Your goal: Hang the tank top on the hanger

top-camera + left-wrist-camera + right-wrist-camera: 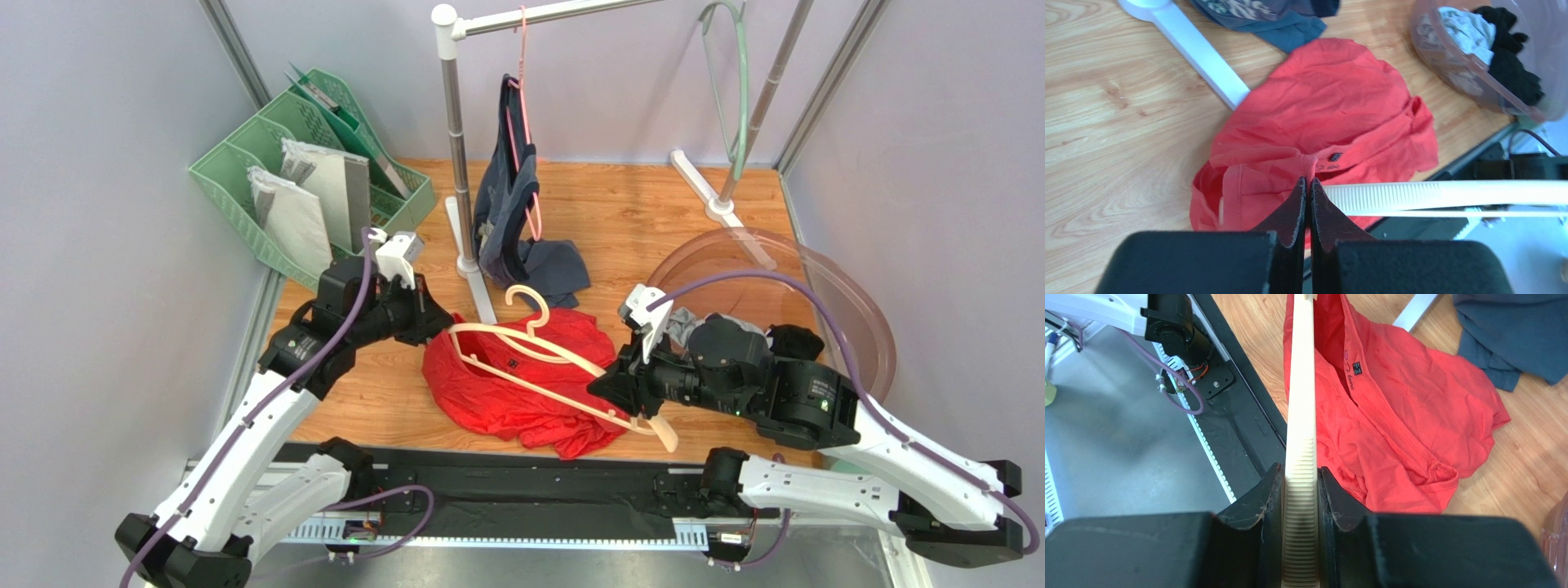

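Note:
The red tank top [509, 390] lies crumpled on the wooden table between the arms. The cream hanger [525, 352] is over it, hook [530, 301] pointing to the back. My left gripper [444, 322] is at the tank top's left edge; in the left wrist view it [1309, 181] is shut, with a fold of red fabric [1310, 165] pinched at the tips. My right gripper [606, 382] is shut on the hanger's right shoulder; in the right wrist view the ribbed cream arm [1301, 386] runs between the fingers [1301, 473] above the tank top [1407, 422].
A clothes rack pole [456, 147] stands behind, with a navy top [513, 184] on a pink hanger and a mint green hanger [736, 86]. A green file rack [307, 184] is at back left. A clear tub [785, 288] with cloths is at right.

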Available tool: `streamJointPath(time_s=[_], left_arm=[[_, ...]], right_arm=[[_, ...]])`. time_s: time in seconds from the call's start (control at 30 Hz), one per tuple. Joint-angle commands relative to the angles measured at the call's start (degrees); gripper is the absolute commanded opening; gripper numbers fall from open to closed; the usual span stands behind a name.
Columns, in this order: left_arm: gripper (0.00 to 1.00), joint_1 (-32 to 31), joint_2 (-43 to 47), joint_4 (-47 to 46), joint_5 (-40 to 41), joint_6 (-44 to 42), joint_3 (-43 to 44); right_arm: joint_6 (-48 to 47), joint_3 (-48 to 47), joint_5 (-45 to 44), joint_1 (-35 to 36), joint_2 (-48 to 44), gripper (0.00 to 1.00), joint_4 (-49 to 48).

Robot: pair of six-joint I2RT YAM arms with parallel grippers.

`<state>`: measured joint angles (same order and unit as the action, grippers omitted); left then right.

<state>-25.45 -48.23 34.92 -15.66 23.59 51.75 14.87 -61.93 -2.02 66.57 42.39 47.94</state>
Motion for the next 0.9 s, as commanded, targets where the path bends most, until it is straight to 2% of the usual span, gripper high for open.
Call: streamJointPath(time_s=[0.0, 0.17, 0.47, 0.6, 0.67, 0.7, 0.77, 0.8, 0.87], left_arm=[[0.0, 0.14, 1.91, 1.38, -6.48, -1.18, 4.06], [0.0, 0.14, 3.66, 1.64, -10.7, 0.48, 6.43], [0.0, 0.05, 6.65, 2.79, -12.81, 5.76, 11.09], [0.0, 0.05, 6.83, 4.1, -13.69, 4.19, 12.15], [0.12, 0.14, 6.57, 4.98, -14.31, 2.61, 12.41], [0.27, 0.14, 6.57, 4.99, -14.83, 2.34, 12.33], [0.47, 0.14, 6.48, 4.38, -16.24, 2.07, 12.15], [0.64, 0.14, 6.39, 4.2, -16.59, 1.81, 12.24], [0.75, 0.05, 5.95, 4.11, -17.64, 1.02, 13.37]], right_arm=[[-3.18, 1.02, 1.23, 0.23, -1.17, 0.0, -8.65], [-3.89, 4.1, 4.83, 0.32, -1.0, 0.0, -13.92], [-5.64, 10.42, 3.08, 0.32, -4.86, 0.0, -23.93], [-5.91, 10.69, 2.99, 0.41, -5.21, 0.0, -26.14], [-6.17, 10.6, 2.81, 0.32, -5.65, 0.0, -27.11], [-6.26, 10.6, 2.73, 0.32, -6.09, 0.0, -27.37], [-6.35, 10.78, 2.81, 0.41, -6.53, 0.0, -28.6], [-6.35, 10.87, 2.9, 0.32, -6.79, 0.0, -29.13], [-6.26, 10.87, 3.51, 0.32, -6.88, 0.0, -29.83]])
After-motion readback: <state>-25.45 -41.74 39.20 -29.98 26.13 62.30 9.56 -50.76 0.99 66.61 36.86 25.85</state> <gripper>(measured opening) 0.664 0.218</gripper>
